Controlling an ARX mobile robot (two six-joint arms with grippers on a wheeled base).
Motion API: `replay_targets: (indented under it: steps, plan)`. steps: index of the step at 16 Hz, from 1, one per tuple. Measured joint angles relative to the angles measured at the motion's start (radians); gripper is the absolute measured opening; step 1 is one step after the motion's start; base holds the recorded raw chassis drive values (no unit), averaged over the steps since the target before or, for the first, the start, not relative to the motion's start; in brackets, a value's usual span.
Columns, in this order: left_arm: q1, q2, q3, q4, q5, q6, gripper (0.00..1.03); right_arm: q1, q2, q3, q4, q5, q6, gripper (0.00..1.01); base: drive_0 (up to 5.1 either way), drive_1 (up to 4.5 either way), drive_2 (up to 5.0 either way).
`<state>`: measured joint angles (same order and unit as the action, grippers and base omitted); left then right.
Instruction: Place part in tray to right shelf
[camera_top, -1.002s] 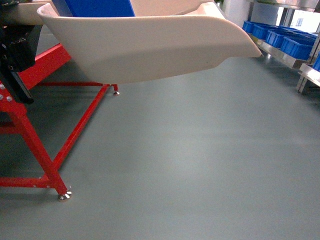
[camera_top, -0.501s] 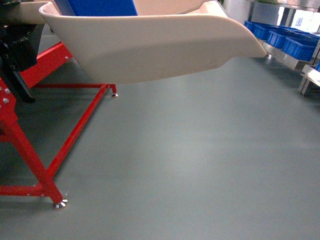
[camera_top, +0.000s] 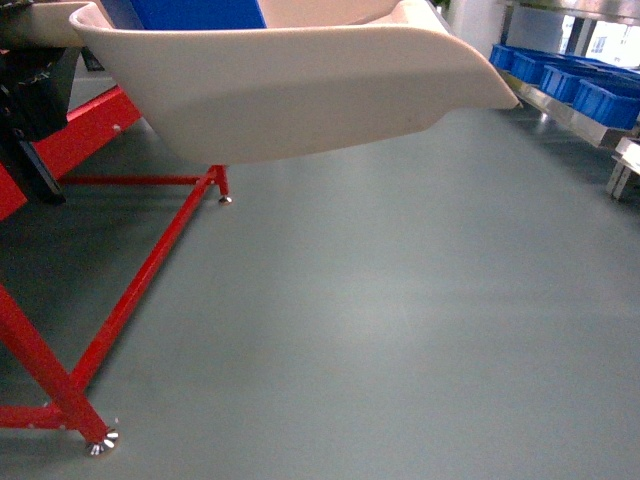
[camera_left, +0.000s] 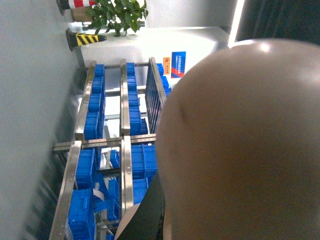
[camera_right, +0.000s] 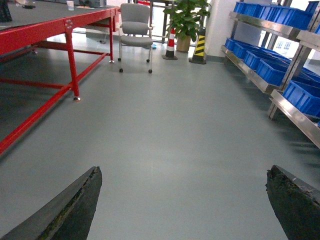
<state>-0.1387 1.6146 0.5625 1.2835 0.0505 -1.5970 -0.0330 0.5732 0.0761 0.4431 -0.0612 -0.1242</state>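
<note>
The cream tray (camera_top: 300, 90) hangs in the air across the top of the head view, wide lip pointing right. The blue part (camera_top: 195, 13) lies inside it, only partly showing above the wall. My left gripper (camera_left: 161, 220) is shut on the tray; one dark finger (camera_left: 149, 215) lies against the tray's rounded underside (camera_left: 240, 150), which fills the right part of the left wrist view. My right gripper (camera_right: 182, 200) is open above the bare grey floor with nothing between its fingers. The right shelf (camera_top: 575, 100), a steel rack carrying blue crates, stands at the far right, well apart from the tray.
A red steel table frame (camera_top: 130, 290) with a foot (camera_top: 100, 442) stands on the left. Blue crates (camera_right: 270, 70) line the rack along the right. Far ahead are a grey chair (camera_right: 135, 27), a potted plant (camera_right: 187, 20) and striped cones (camera_right: 200, 47).
The head view has advanced: the red frame's foot slid down and left, and the rack drifted towards the right edge. The tray stays held at the same place in view.
</note>
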Motion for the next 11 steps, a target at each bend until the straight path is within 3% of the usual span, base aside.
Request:
replay_targets:
  steps: [11]
  plan:
    - [0.0, 0.0, 0.0, -0.01, 0.001, 0.0, 0.15, 0.0, 0.001, -0.002, -0.004, 0.0, 0.0, 0.98, 4.9, -2.59, -2.6]
